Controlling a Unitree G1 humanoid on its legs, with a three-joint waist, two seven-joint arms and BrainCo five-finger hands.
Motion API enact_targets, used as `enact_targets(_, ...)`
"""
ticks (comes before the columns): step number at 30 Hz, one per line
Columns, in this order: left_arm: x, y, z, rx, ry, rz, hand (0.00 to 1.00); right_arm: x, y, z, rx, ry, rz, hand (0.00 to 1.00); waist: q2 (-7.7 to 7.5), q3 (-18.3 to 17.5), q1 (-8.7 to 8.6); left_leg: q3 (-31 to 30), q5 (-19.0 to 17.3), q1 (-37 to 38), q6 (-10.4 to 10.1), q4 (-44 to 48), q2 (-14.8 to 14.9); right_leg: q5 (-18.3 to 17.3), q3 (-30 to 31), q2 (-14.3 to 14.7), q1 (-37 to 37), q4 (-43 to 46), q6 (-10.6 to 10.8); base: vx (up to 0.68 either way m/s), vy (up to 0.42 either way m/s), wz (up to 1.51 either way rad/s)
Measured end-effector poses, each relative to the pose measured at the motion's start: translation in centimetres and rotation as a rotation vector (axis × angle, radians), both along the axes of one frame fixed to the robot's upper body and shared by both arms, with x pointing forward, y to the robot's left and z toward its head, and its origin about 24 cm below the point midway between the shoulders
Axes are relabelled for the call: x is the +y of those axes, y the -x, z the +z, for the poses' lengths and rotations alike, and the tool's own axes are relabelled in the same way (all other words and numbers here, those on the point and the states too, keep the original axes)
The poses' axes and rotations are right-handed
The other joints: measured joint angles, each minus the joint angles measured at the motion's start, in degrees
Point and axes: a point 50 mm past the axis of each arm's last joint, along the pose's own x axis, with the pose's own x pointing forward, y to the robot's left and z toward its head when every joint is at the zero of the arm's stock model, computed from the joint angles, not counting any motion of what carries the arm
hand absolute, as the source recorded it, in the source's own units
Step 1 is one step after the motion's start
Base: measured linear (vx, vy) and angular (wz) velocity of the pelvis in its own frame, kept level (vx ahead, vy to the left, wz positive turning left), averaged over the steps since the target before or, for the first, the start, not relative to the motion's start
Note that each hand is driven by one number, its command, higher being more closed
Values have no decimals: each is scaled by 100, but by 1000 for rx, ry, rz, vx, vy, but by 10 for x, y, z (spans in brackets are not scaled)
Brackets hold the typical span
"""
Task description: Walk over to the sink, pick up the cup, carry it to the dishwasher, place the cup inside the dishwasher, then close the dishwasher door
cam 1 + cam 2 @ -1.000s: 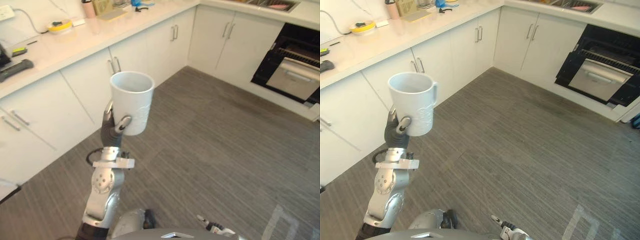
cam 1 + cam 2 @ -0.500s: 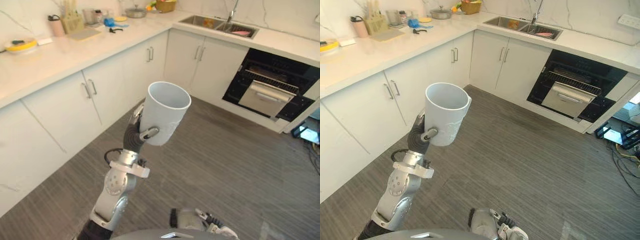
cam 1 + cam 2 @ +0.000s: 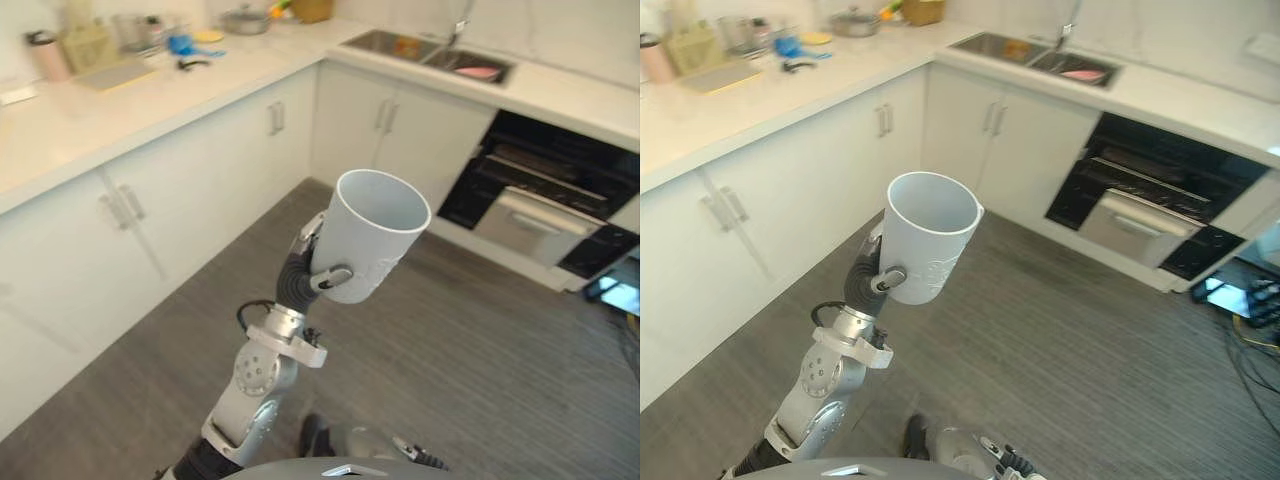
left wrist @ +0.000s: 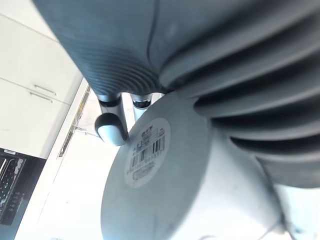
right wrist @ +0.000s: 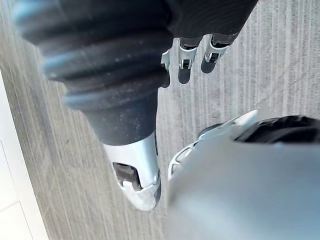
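Left eye view: the left hand (image 3: 306, 272) is holding the pale grey-white, embossed cup (image 3: 376, 236) up over the grey wood-grain floor (image 3: 470, 360), fingers wrapped behind it and thumb curled across the front. The cup is tilting a little, mouth up, and looks empty. The steel sink (image 3: 430, 55) is sitting in the white counter at the back. The black dishwasher (image 3: 545, 210), front open, is sitting below the counter to the right, well apart from the cup.

Right eye view: same scene. The cup (image 3: 930, 236) is riding in the left hand (image 3: 870, 282), with the dishwasher (image 3: 1150, 205) across the floor and nothing blocking the way.

Left wrist view: the cup's round base with its barcode sticker (image 4: 147, 152) is pressing against the hand's dark cover. Dark-tipped fingertips (image 4: 111, 128) are curling round the cup wall, so the grip is looking firm.

Right wrist view: the right hand (image 5: 184, 67) is hanging over the floor, fingers loose and roughly straight, gripping nothing.

Progress, judging by this: the pick-up is done and the carry is under way. Left to do: closing the gap to the dishwasher, setting the cup inside, letting go, and shutting the door. Roughly halfway, no more.
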Motion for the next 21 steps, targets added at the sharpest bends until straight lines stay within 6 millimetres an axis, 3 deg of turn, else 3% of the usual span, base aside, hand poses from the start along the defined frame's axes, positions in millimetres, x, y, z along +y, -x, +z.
enact_targets(1,3,-2,-1,12,4,28,100,-1,-2,1,-2,6,17,0,87,74,28,-457,-316,-752,-33,1225,79,42,191,252,417,-392,-41,445,-108,-71)
enact_targets(2,6,-3,-2,18,4,41,100,-3,-4,1,-3,13,33,0,115,141,66,-560,-629,-1046,-132,1677,59,58,321,348,649,-571,-85,415,-116,-74)
enact_targets(3,11,-7,-7,38,-10,69,100,-4,-7,0,9,18,54,0,103,268,150,-630,-1211,-1541,-277,2145,-132,49,553,405,1140,-860,-117,411,-88,-78)
enact_targets(4,16,-9,-10,55,-19,91,100,-3,-8,-1,18,17,67,0,58,341,238,-632,-1629,-1970,-399,2056,-437,-17,796,394,1561,-1073,-34,403,-84,-76)
enact_targets(6,20,-10,-6,38,-10,107,100,-5,-12,-1,10,28,71,0,69,379,364,-378,-1999,-2440,-612,1152,-792,-136,1106,348,2012,-1226,66,480,-51,-70)
enact_targets(8,24,-11,-1,27,21,122,100,-4,-23,1,-26,36,83,0,87,389,380,52,-1942,-2641,-667,-692,-1332,-381,1344,154,2258,-1208,299,528,-2,-61)
enact_targets(9,24,-10,4,17,49,129,100,-5,-27,1,-41,46,90,0,118,377,373,231,-1458,-2655,-736,-2238,-1771,-469,1539,26,2394,-1220,425,427,44,-47)
enact_targets(11,24,-7,15,-9,97,153,100,-4,-30,2,-53,72,138,0,276,365,402,226,-700,-2853,-744,-3413,-2054,-525,1923,54,2600,-1235,492,635,125,-79)
enact_targets(12,26,-6,19,-18,116,170,100,2,-29,1,-50,76,179,0,293,359,438,297,-380,-2874,-633,-3755,-2095,-643,2144,92,2810,-1229,550,748,174,-108)
enact_targets(13,26,-6,20,-16,125,182,100,4,-27,1,-61,85,193,0,299,298,472,321,136,-2818,-30,-3854,-2070,-771,2334,169,3018,-1169,521,659,138,-86)
enact_targets(14,27,-6,19,-14,123,186,100,5,-26,1,-66,85,189,0,231,231,474,365,410,-2801,399,-3783,-2097,-842,2376,134,3058,-1078,460,692,119,-42)
enact_targets(15,27,-7,19,-17,117,184,100,9,-23,0,-68,76,174,0,54,168,373,443,282,-2752,602,-3727,-2240,-933,2331,-7,3006,-813,455,664,110,1)
enact_targets(16,25,-8,21,-22,117,176,100,13,-19,-2,-59,64,157,0,-79,143,339,408,132,-2615,685,-3866,-2364,-914,2291,-72,2702,-129,500,629,111,15)
enact_targets(17,25,-8,21,-25,115,173,100,12,-16,-3,-50,63,145,0,-116,137,344,353,69,-2519,660,-3952,-2413,-843,2207,-63,2536,297,634,554,118,20)
enact_targets(18,24,-11,20,-24,103,173,100,13,-8,-6,-29,48,104,0,-157,141,313,186,-71,-2282,606,-4071,-2478,-596,1960,-150,2174,1260,1249,534,122,16)
enact_targets(19,25,-16,15,-8,81,179,100,12,-8,-6,-34,53,90,0,-180,147,313,128,-341,-1883,492,-4036,-2500,-372,1476,-493,1692,2830,1685,643,148,11)
enact_targets(20,26,-17,13,-1,76,183,100,11,-9,-5,-43,59,88,0,-178,151,307,126,-474,-1694,458,-4009,-2501,-298,1285,-705,1511,3533,1708,539,128,-5)
enact_targets(21,25,-16,12,2,74,179,100,10,-12,-3,-67,65,82,0,-177,157,296,123,-651,-1385,426,-4008,-2500,-236,1003,-1119,1227,4546,1563,530,132,2)
